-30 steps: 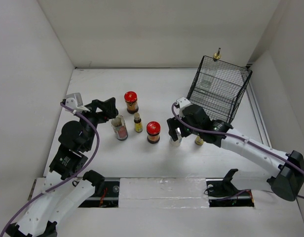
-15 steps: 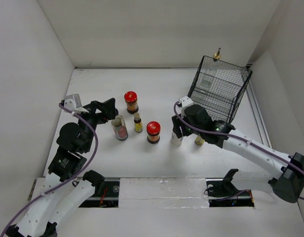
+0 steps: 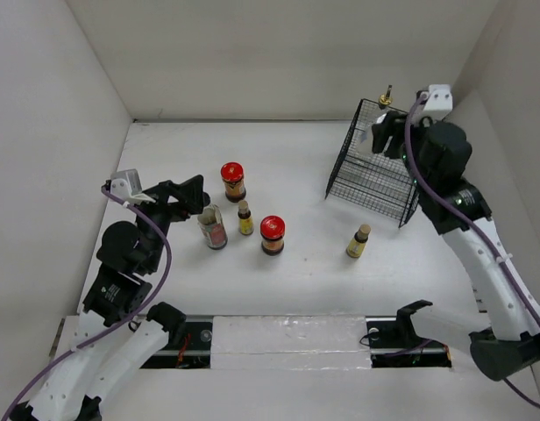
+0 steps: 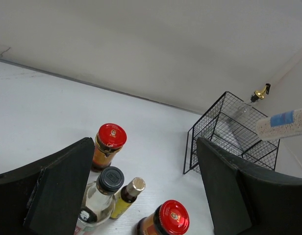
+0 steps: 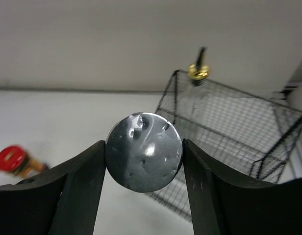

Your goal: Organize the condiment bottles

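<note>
My right gripper (image 3: 388, 137) is raised beside the upper left rim of the black wire basket (image 3: 375, 175) and is shut on the silver-capped shaker (image 5: 143, 152), which also shows in the left wrist view (image 4: 283, 123). The tall gold-spouted bottle (image 3: 386, 96) stands in the basket. My left gripper (image 3: 196, 195) is open and empty above the clear reddish-labelled jar (image 3: 214, 228). Two red-lidded jars (image 3: 232, 180) (image 3: 272, 233) and a small yellow bottle (image 3: 245, 217) stand close by. A second yellow bottle (image 3: 358, 241) stands alone right of centre.
White walls close in the table on the left, back and right. The basket stands at the back right by the wall, and the arm bases and a rail run along the near edge.
My right arm has lifted the shaker off the table beside the lone yellow bottle and carried it up and back to the basket's rim. The left arm has barely moved.
</note>
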`<state>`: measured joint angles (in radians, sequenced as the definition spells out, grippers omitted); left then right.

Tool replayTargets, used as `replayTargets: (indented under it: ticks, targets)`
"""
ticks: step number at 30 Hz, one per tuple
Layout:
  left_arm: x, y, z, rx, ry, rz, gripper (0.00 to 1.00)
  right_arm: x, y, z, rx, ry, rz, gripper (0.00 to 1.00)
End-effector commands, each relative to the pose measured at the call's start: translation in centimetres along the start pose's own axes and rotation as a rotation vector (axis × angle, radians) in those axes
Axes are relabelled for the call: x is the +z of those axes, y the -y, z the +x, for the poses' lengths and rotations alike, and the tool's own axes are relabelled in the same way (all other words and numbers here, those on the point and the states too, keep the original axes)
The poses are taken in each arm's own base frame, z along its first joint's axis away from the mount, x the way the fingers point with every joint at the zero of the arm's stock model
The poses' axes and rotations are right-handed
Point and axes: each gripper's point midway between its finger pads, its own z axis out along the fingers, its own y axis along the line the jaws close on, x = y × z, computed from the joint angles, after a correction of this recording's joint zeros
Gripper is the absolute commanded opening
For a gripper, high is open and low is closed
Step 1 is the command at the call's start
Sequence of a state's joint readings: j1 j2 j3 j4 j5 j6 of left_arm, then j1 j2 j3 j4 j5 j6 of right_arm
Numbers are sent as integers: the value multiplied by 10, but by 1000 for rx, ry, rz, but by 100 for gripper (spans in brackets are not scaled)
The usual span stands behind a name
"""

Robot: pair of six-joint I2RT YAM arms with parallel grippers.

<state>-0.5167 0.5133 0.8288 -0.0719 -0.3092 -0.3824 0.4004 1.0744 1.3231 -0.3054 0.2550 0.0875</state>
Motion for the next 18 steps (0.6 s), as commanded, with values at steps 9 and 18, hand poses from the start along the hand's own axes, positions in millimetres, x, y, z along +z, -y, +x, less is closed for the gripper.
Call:
replayTargets:
  ticks: [9,18]
  targets:
    - [-3,8,-15,-12,49,36,81,87,115,-78,-9,140,188,50]
    - [-2,9,-17,-15,56,40,81,123,146,-67,-1,111,202,50]
